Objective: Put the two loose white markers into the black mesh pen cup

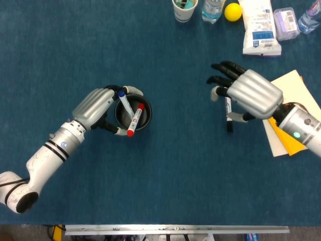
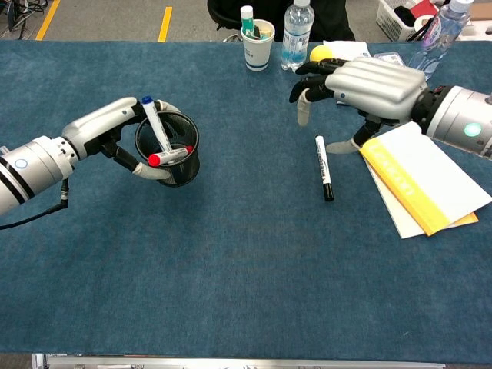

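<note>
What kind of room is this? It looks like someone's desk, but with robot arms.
Probably a lab or workshop bench dressed as a desk: a blue cloth-covered table, with yellow floor tape behind it. Desk props show it: a black mesh pen cup, a loose marker and a yellow book.

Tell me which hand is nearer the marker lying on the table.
Right. The right hand hovers just above the black-capped marker; the left hand is far off, gripping the pen cup.
</note>
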Available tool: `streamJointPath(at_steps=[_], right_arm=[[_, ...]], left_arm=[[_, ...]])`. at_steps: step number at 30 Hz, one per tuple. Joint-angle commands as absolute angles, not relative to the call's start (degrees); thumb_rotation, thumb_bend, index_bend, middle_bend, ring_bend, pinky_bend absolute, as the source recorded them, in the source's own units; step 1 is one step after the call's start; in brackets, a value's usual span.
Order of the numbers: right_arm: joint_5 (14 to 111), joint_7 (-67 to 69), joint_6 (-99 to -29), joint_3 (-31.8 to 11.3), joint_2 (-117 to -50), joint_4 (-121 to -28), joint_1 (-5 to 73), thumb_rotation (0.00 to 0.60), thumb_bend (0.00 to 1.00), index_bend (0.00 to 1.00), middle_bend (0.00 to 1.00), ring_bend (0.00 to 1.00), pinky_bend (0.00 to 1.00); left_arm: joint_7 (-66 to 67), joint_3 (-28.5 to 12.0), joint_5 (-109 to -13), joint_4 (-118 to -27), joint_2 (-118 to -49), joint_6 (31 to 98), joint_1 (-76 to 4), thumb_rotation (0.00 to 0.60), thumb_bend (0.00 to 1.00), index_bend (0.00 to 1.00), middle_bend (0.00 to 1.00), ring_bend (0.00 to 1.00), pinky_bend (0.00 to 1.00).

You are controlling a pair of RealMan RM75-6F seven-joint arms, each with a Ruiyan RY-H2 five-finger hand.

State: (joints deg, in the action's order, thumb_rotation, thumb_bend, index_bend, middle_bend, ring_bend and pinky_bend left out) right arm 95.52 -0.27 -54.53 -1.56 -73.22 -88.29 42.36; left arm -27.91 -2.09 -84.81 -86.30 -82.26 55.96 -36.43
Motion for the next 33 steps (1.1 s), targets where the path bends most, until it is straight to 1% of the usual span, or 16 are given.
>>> streamJointPath(at_steps=[1,9,18,25,33], right_arm=[[99.8,-4.5,-56.6,1.6,-77.1,-82.1,41.4,0.600,0.17,0.43,0.25,0.06,0.10],[101.2,-4.7,-55.4,4.1,-82.2,-73.6,41.5,0.600,0.17,0.44,0.24,0.06,0.10],[104.0,-2.1,-59.9,6.1,-87.2,-64.7,40.5,0.600,0.17,0.46,0.24,0.06,0.10],[104.4,-2.0,-61.6,6.6,-90.1,-60.8,39.9,0.600,0.18,0.48,0.24,0.06,0.10],[103.3,-2.2,-61.1,6.8,-92.1,-57.8,39.6,0.600,0.21,0.48,0.24,0.06,0.10]], left_arm=[[-28.0,-1.9,-84.9,-86.1,-82.3,55.8,-36.5,0.600,0.14,0.26,0.41,0.32,0.23],[-28.9,-1.6,-85.8,-85.8,-82.2,56.9,-35.9,0.600,0.14,0.26,0.41,0.32,0.23],[-29.7,-1.1,-86.4,-85.6,-82.1,56.8,-35.9,0.600,0.14,0.26,0.41,0.32,0.23],[-29.9,-1.0,-86.5,-85.7,-82.3,56.7,-36.0,0.600,0.14,0.26,0.41,0.32,0.23],[-30.2,-0.8,-86.7,-85.6,-82.3,56.7,-35.9,0.600,0.14,0.26,0.41,0.32,0.23]])
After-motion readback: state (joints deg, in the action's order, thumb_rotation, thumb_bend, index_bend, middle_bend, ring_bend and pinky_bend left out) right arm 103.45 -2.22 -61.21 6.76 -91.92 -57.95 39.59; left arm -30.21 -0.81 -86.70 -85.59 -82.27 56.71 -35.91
